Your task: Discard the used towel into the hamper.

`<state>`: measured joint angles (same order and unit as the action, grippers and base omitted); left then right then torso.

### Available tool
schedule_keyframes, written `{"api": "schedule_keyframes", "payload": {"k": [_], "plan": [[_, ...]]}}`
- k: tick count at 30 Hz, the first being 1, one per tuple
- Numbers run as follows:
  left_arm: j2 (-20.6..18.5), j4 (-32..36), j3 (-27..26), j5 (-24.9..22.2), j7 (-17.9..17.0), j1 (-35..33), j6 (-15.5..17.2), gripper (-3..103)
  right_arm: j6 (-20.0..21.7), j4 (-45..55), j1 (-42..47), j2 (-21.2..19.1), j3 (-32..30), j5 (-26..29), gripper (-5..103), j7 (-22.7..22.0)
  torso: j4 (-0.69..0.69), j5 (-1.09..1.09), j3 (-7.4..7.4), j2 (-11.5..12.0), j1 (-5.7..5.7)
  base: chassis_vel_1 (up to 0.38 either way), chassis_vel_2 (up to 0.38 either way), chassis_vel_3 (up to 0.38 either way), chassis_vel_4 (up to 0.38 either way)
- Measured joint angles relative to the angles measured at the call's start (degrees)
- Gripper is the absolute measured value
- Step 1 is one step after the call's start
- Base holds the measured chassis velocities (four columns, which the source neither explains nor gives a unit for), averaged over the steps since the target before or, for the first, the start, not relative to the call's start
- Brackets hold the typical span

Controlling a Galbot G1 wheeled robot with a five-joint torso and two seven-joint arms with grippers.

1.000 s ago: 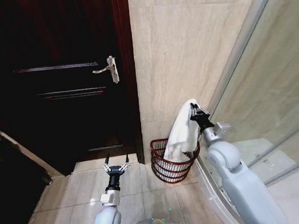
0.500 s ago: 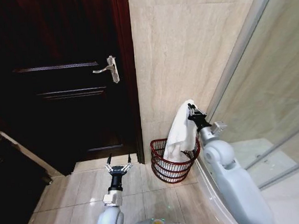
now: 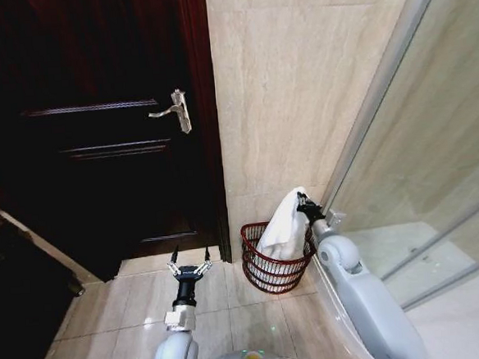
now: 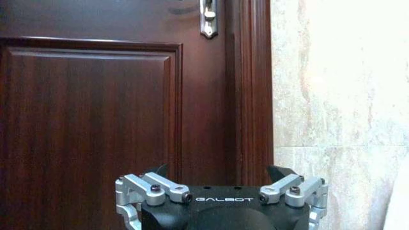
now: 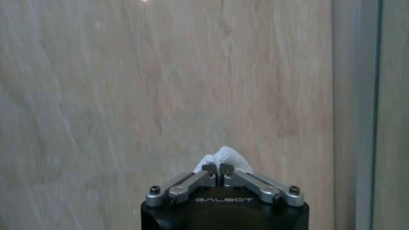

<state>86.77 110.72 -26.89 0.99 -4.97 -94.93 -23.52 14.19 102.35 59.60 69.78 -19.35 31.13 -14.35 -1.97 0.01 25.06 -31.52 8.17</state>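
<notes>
Right gripper (image 3: 301,200) clamped on white towel (image 3: 282,226) | towel draped into hamper (image 3: 270,269), floor at one o'clock | left gripper (image 3: 190,265) parked, fingers apart | lower your grip further before releasing; towel clears rim

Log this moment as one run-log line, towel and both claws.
right claw: shut on towel, above hamper | towel: lower end inside hamper | left claw: open, idle, low before door

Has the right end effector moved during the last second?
Yes. The right end effector, shut on the towel, has dropped toward the hamper rim.
</notes>
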Motion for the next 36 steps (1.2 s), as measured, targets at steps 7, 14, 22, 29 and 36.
{"api": "schedule_keyframes", "payload": {"k": [7,14,22,29,36], "plan": [[0.6,0.7,-0.3,-1.0,-0.5,-0.3,-0.1,100,0.9,1.3,3.2,-2.2,2.4,2.0,1,-2.6,0.01,-0.01,0.00,0.0,0.00,0.000,0.000,0.000,0.000],[0.4,0.4,-0.6,-2.6,-0.6,-0.3,0.0,100,6.0,3.9,3.6,-5.3,4.8,9.8,1,-8.9,0.01,-0.01,0.00,0.0,0.00,0.000,0.000,0.000,0.000],[0.5,0.9,-1.1,-4.1,-0.6,0.3,2.5,100,18.8,5.2,1.8,-10.6,5.2,23.4,1,-11.7,0.02,-0.01,0.00,0.0,0.00,0.000,0.000,0.000,0.000],[-0.4,0.4,-1.9,-6.1,-0.7,0.6,3.2,100,27.0,1.8,-2.7,-13.0,6.3,32.0,1,-14.8,0.01,-0.01,0.01,0.0,0.00,0.000,0.000,0.000,0.000],[-0.7,-1.1,-2.7,-7.1,-0.7,0.6,3.1,100,27.9,-5.4,-10.6,-11.6,11.8,34.5,1,-15.4,0.01,-0.02,0.01,0.0,0.01,0.000,0.000,0.000,0.000]]}}
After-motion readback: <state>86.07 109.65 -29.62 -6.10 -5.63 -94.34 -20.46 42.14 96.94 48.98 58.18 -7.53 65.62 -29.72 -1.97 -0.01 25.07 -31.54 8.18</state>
